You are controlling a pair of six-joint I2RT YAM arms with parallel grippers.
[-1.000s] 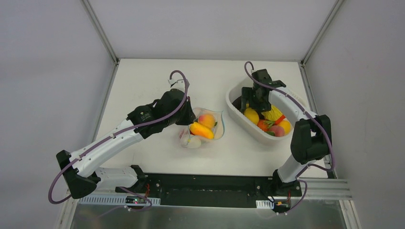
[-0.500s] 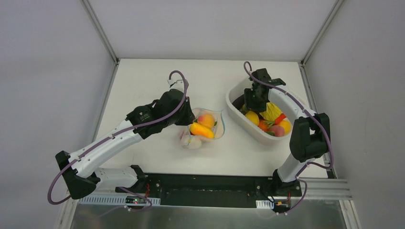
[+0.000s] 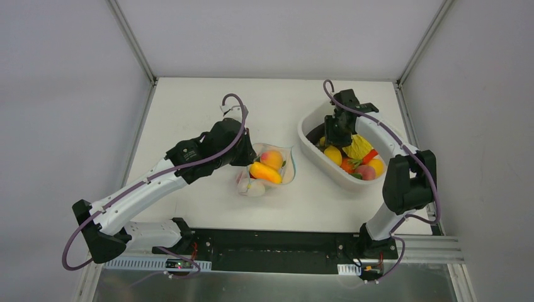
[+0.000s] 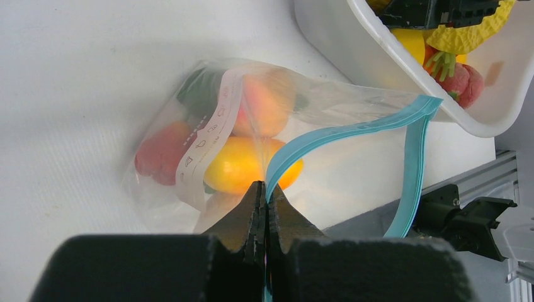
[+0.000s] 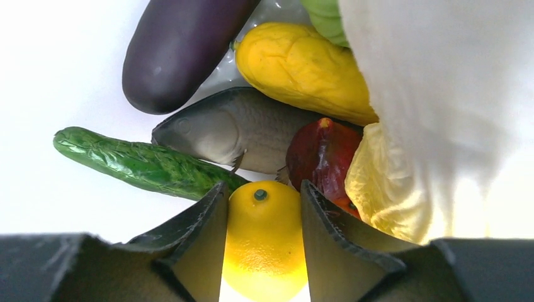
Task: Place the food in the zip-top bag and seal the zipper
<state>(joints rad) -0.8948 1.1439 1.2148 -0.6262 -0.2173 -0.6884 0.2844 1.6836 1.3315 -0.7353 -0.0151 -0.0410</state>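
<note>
Left gripper: your fingers are pressed together, pinching the thin teal-blue zipper strip at one side of the bag's mouth.
Clear crinkly zip-top bag: lies on the white table, just left of the tub, mouth gaping; orange, peach and red toy food inside.
Right gripper: down in the white rounded plastic tub, at the right; your fingers clasp a glossy yellow toy lemon on both sides.
Beside the lemon: green cucumber, grey fish, purple aubergine.

The zip-top bag lies left of the tub holding food.
</note>
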